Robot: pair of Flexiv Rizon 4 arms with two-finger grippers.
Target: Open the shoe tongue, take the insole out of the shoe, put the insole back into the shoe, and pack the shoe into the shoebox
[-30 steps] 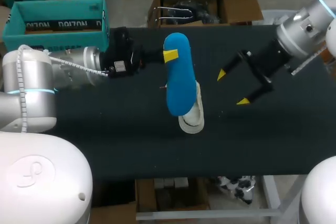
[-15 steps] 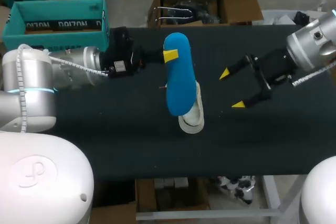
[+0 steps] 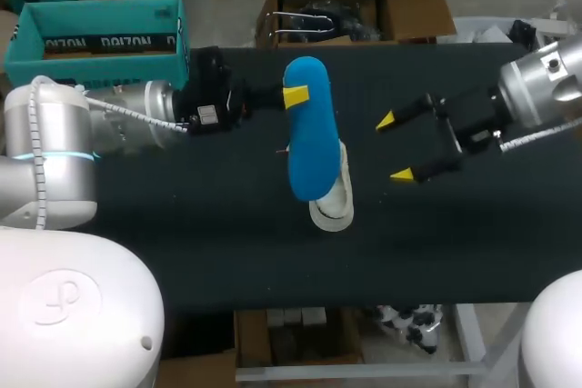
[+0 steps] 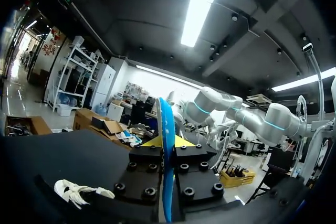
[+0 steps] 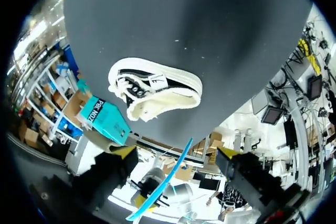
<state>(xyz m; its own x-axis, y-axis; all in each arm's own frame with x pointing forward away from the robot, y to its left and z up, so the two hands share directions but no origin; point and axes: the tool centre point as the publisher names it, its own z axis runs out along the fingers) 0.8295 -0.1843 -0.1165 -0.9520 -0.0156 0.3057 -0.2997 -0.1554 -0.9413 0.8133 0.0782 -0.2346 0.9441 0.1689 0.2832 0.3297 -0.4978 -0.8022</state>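
1. Head view: a flat bright-blue insole (image 3: 306, 129) lies lengthwise over the white-soled low shoe (image 3: 332, 204) and covers most of it. Only the shoe's near end pokes out. From this angle I cannot tell whether the two touch.
2. Head view: the left gripper (image 3: 293, 97) is clamped on the insole's end farthest from that exposed shoe tip. One yellow tip shows on top; the other finger is hidden under the insole.
3. Head view: the right gripper (image 3: 394, 147) is to the right of the shoe, well apart from it, with fingers spread and nothing between them. The teal cardboard shoebox (image 3: 100, 38) is well left of the shoe, its lower side hidden behind the left arm. All of this is on or over the black table (image 3: 227, 243).
4. Left wrist view: the insole (image 4: 166, 119) shows edge-on as a thin blue line pinched between the two fingers. The shoe is only a white scrap (image 4: 79, 192) beside and below the gripper, the rest cut off by the gripper body.
5. Right wrist view: the shoe (image 5: 155, 94) is fully in view ahead of the gripper, sole on the table. It has a black upper and a white fleecy lining. The gripper's own fingers are dark and hard to read, but the tips stand wide apart.
6. Right wrist view: the insole is a thin blue strip with a visible gap between it and the shoe. The shoebox shows past the shoe, partly blocked by a finger.
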